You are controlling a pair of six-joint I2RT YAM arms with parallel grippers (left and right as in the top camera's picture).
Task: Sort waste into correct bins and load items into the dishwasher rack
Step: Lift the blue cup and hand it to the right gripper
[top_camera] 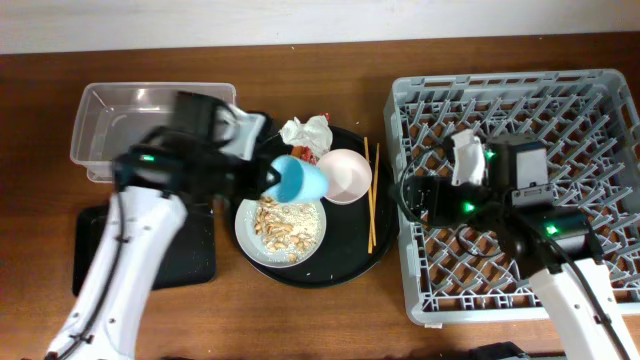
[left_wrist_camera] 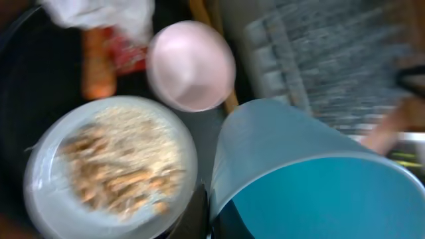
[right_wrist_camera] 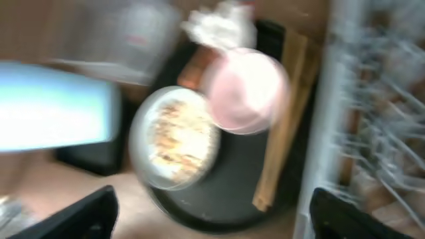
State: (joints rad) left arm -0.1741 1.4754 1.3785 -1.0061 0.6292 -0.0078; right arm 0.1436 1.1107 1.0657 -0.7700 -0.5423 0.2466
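Overhead: the left gripper (top_camera: 266,180) pinches the light-blue cup (top_camera: 300,180), which is tipped on its side above the round black tray (top_camera: 340,262), over the far edge of the white plate (top_camera: 281,228) of rice. The dishwasher rack (top_camera: 600,130) lies well to the right.

Left wrist: the cup fills the near right, and the pinkish bowl (left_wrist_camera: 191,65) sits just beyond it. The jaws are hidden here.

Right wrist: the right gripper (right_wrist_camera: 216,209) is spread wide and empty, facing the bowl and the chopsticks (right_wrist_camera: 282,126).

A low carry rightward could clip the bowl or hit the right arm. Held sideways, the cup might also slip.
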